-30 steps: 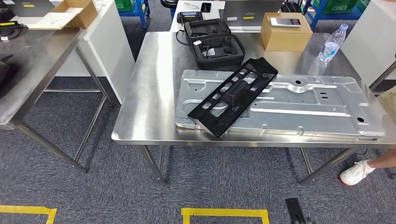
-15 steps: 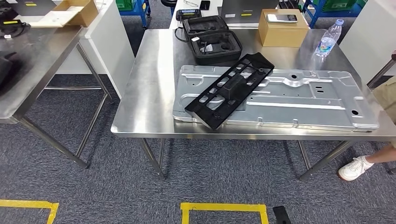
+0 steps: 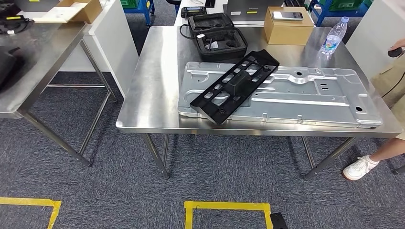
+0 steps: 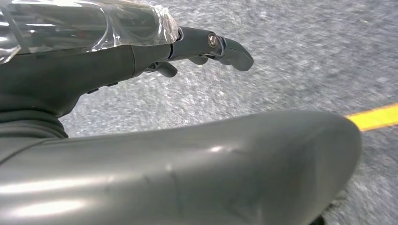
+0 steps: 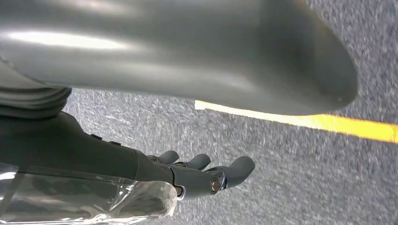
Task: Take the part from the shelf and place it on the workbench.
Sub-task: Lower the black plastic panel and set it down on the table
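Down by the carpet, left hand (image 4: pixel 202 49) and right hand (image 5: pixel 206 176) hang w/ fingers loosely extended, holding nothing. Black part (image 3: pixel 235 86) lies across the metal panel (image 3: pixel 305 98) on the workbench (image 3: pixel 153 95). Person's shoe (image 3: pixel 361 168) fully in view.

Quick count from what I saw: two steel tables, the main workbench (image 3: pixel 148 95) and another one (image 3: pixel 43 52) off to its left. On the bench there was one black plastic part (image 3: pixel 236 86), one big stamped metal panel (image 3: pixel 305 100), one open black case (image 3: pixel 217 40), one cardboard box (image 3: pixel 286 28) with one phone (image 3: pixel 287 15) on top, and one water bottle (image 3: pixel 333 38). Second cardboard box (image 3: pixel 79 9) further back left. One white sneaker (image 3: pixel 360 168) on the carpet.
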